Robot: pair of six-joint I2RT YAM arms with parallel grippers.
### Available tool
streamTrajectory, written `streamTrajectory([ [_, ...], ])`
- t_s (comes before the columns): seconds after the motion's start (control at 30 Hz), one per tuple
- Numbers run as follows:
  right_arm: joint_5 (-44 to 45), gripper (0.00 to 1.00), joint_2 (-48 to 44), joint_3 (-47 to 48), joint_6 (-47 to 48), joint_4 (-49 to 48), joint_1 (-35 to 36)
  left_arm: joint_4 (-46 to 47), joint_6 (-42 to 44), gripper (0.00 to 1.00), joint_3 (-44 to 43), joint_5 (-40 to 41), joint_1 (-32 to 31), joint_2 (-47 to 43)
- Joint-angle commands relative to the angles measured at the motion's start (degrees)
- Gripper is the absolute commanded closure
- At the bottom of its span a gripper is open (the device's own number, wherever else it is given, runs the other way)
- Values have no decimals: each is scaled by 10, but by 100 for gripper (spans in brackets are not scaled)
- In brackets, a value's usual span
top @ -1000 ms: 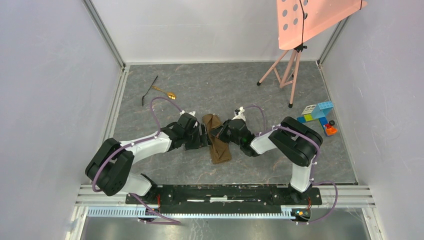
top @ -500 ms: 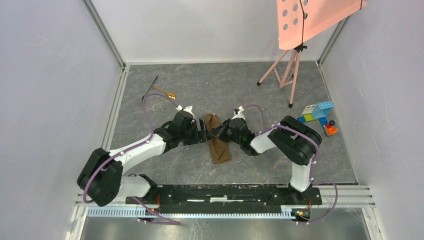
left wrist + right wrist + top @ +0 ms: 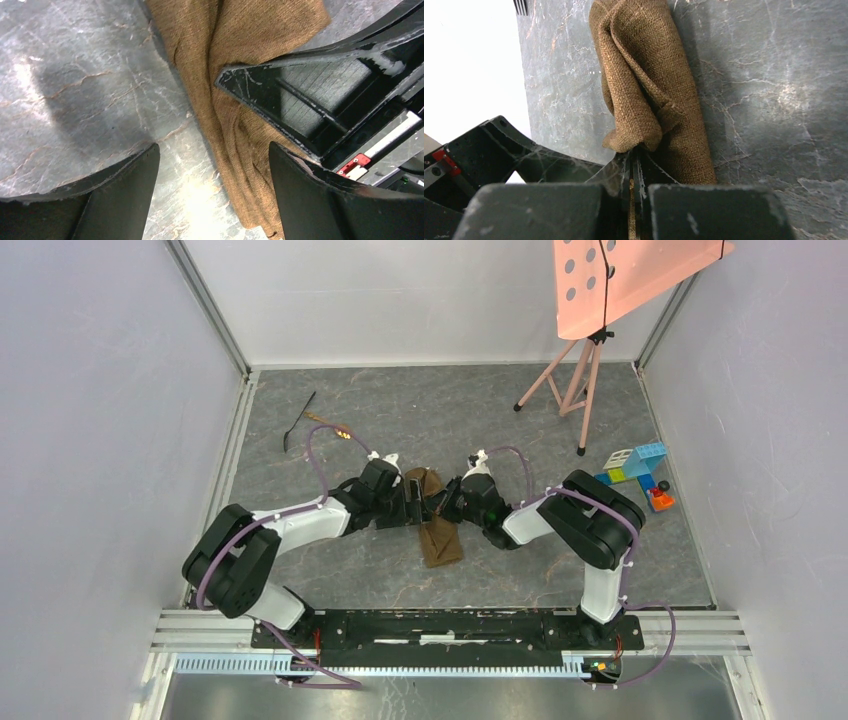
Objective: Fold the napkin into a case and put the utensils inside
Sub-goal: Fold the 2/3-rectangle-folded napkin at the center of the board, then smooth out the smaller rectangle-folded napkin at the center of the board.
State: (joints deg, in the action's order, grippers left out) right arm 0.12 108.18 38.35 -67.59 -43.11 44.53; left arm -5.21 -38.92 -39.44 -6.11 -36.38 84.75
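The napkin lies at the centre of the overhead frame as a narrow brown oblong, running from just above the middle toward the lower middle. Its upper end is bunched rather than flat, and is about as it was a second ago. A loose fold there is pinched by the right gripper, whose jaws are pressed together on the cloth. The left gripper is now set slightly higher in the frame, against the strip's left edge. Its jaws are spread wide and nothing is held; only cloth and table are seen between them. The case is judged nearly formed but still untidy at the top. The gold spoon and the black utensil are left in the upper left, well apart from the cloth and not yet picked up.
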Motion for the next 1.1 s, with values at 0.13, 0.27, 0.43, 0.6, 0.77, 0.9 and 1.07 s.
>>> streamTrajectory([
  [0.13, -33, 100, 1, 5, 22, -29, -4, 6, 2, 20, 1, 30, 1, 43],
  [0.27, -44, 87, -23, 35, 73, 67, -5, -23, -14, 42, 11, 75, 2, 49],
  [0.43, -88, 38, -80, 49, 190, 170, -18, -29, -12, 51, 12, 85, 2, 65],
  [0.6, -160, 20, -164, 51, 349, 298, -42, -39, -5, 54, 9, 88, 3, 52],
  [0.77, -244, 21, -219, -2, 400, 254, -35, -29, -14, 56, 10, 64, 3, 56],
  [0.9, -272, 36, -200, -30, 363, 190, -23, -7, -41, 59, 16, 38, 3, 64],
  [1.07, -267, 53, -175, -61, 361, 156, 8, 39, -92, 63, 47, 10, 3, 62],
])
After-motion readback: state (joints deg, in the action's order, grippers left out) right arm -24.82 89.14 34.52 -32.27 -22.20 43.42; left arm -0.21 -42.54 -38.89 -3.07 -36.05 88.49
